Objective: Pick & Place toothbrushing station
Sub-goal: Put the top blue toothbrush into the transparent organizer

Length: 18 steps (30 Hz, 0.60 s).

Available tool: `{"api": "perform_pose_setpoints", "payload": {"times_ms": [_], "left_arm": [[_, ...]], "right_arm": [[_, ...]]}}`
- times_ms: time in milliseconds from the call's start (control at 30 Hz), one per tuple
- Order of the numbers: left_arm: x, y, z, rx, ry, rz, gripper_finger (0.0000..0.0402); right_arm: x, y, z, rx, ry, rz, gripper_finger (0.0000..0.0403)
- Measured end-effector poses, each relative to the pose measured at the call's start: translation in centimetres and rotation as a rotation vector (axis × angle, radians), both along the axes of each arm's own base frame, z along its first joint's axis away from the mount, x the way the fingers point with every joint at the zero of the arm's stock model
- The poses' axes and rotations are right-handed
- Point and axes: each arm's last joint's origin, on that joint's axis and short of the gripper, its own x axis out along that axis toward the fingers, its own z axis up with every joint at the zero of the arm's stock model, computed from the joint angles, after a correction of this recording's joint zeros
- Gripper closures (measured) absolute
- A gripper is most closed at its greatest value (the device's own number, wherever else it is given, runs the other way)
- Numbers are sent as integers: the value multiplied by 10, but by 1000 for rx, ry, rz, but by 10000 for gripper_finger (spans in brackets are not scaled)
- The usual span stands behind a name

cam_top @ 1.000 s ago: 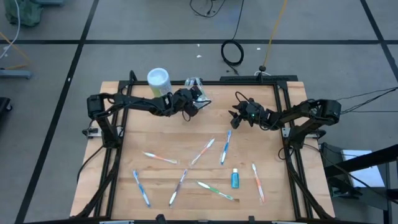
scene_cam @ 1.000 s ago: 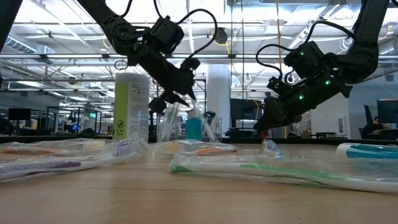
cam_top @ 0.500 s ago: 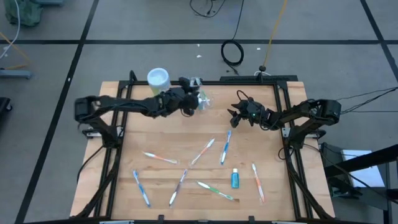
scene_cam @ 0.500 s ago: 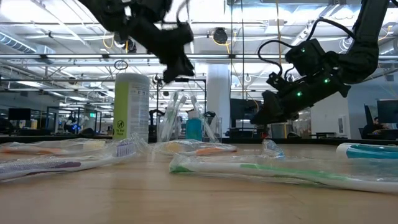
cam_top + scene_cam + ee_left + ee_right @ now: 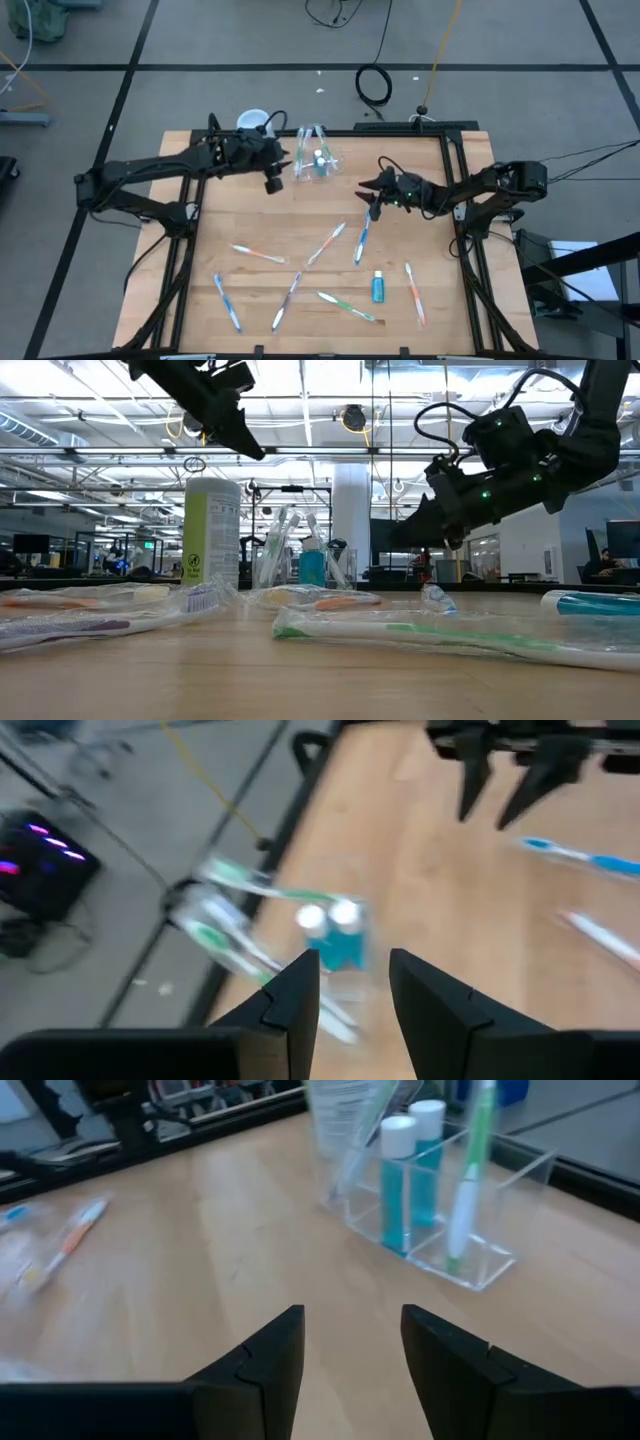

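Toothbrushing station (image 5: 313,160) is stood free at the table's (image 5: 240,215) far edge, right of the green canister (image 5: 212,532), flanked by the open, empty left hand (image 5: 274,181) and right hand (image 5: 373,201).

Grey floor (image 5: 200,40), black seam lines

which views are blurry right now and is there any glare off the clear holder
Left wrist view: motion-smeared, the toothbrushing station and its brushes streaked. Right wrist view: the station is fairly sharp, with pale highlights along its clear walls; the wrapped toothbrush at the edge is soft. Low view: the near toothbrushes are out of focus, and bright ceiling lights sit behind. High view: evenly lit, no strong glare.
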Motion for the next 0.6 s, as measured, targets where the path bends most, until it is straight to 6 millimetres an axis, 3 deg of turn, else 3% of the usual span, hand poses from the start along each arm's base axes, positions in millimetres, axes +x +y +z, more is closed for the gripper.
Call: {"api": "perform_pose_setpoints", "payload": {"times_ms": [300, 467, 600], "left_arm": [[2, -8, -34, -81, 32, -6, 273], [5, -14, -42, -71, -23, -26, 273], [9, -17, -38, -52, -77, -47, 273]], "right_arm": [[-1, 16, -13, 51, 133, 56, 243], [-4, 25, -22, 196, 205, 28, 243], [-4, 28, -22, 181, 209, 45, 243]]}}
